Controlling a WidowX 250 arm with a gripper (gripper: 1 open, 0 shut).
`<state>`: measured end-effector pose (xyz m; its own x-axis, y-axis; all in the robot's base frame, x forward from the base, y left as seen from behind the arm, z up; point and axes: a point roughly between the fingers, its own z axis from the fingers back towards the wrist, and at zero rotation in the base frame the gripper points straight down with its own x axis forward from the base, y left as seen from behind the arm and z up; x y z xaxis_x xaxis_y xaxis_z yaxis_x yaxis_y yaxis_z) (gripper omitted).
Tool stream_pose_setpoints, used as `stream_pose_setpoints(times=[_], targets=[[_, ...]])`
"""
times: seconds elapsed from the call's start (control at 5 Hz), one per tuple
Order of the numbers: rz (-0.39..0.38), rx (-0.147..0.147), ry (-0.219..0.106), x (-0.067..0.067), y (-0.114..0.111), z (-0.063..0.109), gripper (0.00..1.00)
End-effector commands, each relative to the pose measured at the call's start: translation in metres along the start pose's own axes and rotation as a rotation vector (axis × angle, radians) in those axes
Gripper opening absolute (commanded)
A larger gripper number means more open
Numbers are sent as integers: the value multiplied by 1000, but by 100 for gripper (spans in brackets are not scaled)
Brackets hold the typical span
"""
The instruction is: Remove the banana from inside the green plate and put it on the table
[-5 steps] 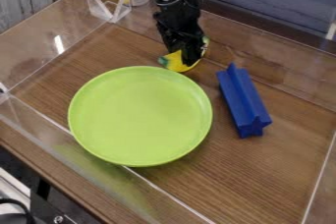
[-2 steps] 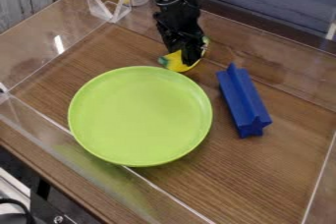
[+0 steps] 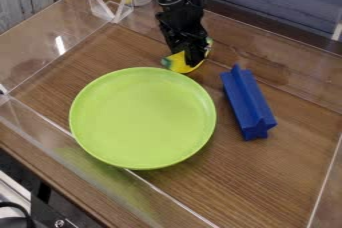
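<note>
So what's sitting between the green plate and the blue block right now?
Nothing: between the green plate and the blue block the camera view shows only bare table.

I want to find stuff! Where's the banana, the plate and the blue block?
banana [image 3: 183, 64]: camera view, yellow end below the gripper.
plate [image 3: 140, 115]: camera view, bare middle.
blue block [image 3: 247, 101]: camera view, right of the plate.
</note>
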<state>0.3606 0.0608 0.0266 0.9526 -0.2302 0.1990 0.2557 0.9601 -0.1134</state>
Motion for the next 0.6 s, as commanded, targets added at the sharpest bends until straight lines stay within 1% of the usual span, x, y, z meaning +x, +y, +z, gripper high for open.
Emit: stream_pose_setpoints(times=[0.0,0.4], targets=[[7,16,-17,2,5,7,0],[14,21,-29,3,9,12,0]])
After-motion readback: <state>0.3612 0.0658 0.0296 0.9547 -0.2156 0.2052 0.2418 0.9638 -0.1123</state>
